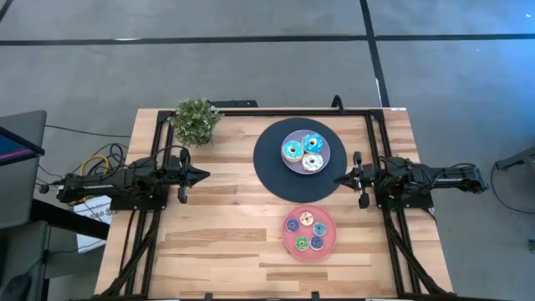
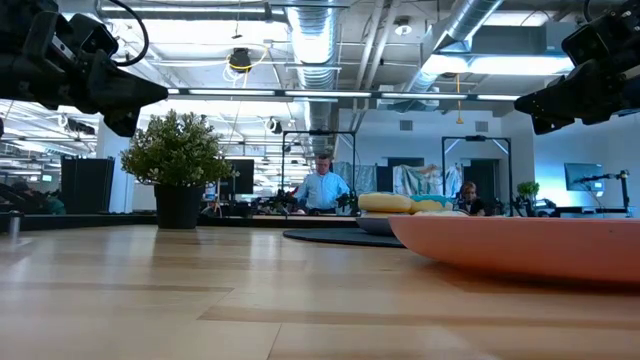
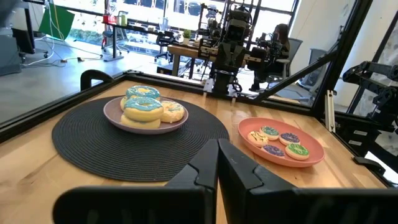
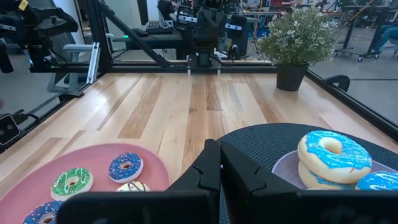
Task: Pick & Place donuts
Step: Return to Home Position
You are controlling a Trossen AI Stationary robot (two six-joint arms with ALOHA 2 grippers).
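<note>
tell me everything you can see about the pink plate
The pink plate is round, shallow and salmon pink, with a low raised rim and a smooth, plastic look. It lies flat on the wooden table, close to the black disc but apart from it, nearer the right arm. Five small iced donuts lie in it in a loose ring. Nothing else touches it.

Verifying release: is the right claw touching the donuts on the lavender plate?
Apart. The high view shows the right claw at the black disc rim, bare disc between it and the donuts.
</note>
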